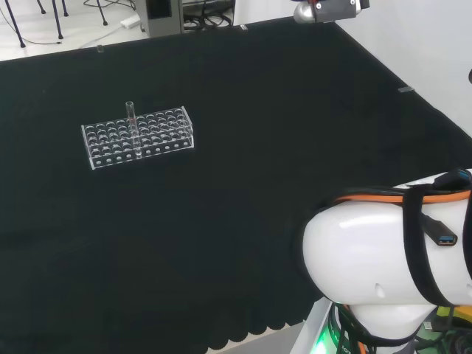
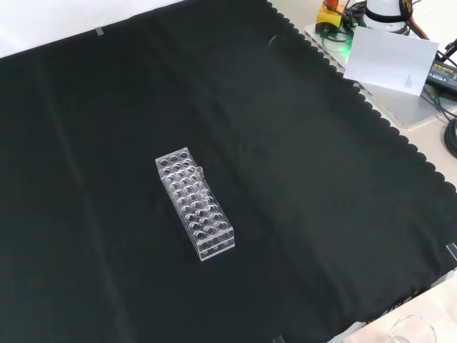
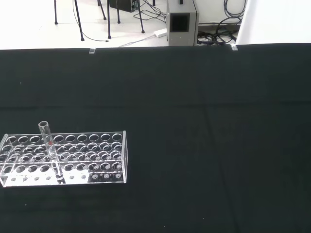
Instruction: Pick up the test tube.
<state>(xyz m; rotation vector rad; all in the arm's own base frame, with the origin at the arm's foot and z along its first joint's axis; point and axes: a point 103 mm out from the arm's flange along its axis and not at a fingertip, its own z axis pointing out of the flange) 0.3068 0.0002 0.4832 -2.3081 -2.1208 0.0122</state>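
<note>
Tube (image 1: pixel 132 127) upright in rack (image 1: pixel 140 138), near one long side. Hand state: cannot tell, no contact with tube.

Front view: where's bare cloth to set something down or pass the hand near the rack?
Nearly all of the black cloth is bare: open on every side of the clear rack, out to the scalloped edge at the view's right. The one crowded spot is the rack itself, with a test tube standing upright in it; approach from above.
</note>
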